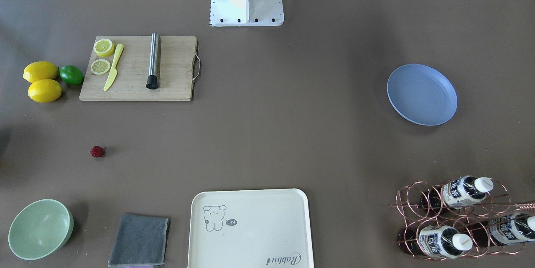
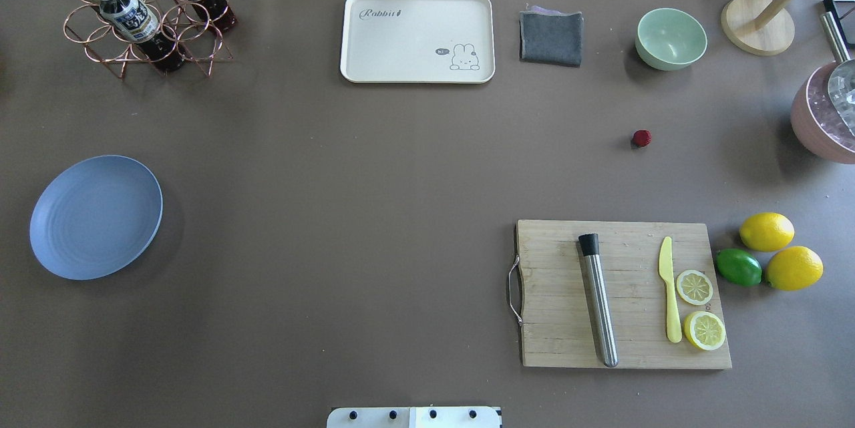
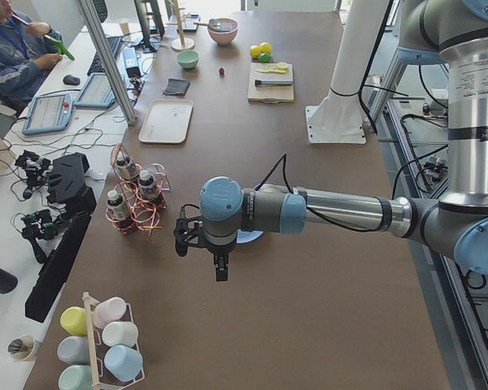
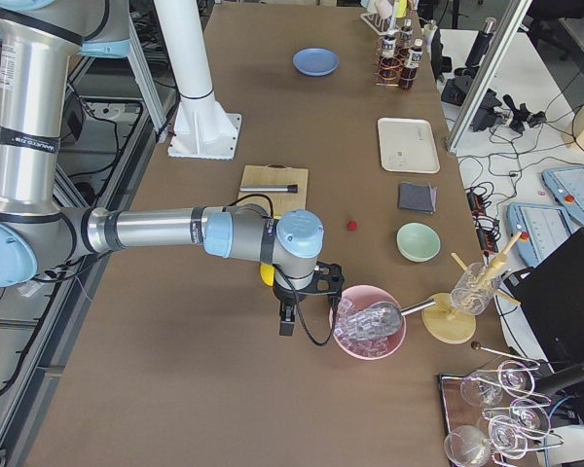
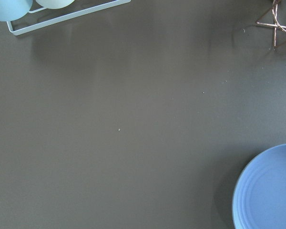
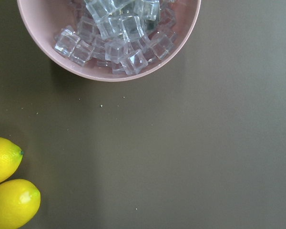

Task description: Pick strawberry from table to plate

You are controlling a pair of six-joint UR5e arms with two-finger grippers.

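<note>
Pre-grasp step, nothing picked yet. Strawberry [image 1: 97,151] is seen on table [image 1: 292,134] nr green bowl [image 1: 39,228], well apart from plate [image 1: 422,94]. L gripper [image 3: 220,272] and R gripper [image 4: 285,326]: opening can't be told. Next: R-arm reach + fine pinch likely needed

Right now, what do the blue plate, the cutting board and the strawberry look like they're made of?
Plate: matte plastic or similar, judging by its dull even blue and faint rings. Cutting board: bare wood, perhaps bamboo, with visible strip grain. Strawberry: bumpy, dark red; too small to tell the material.
</note>
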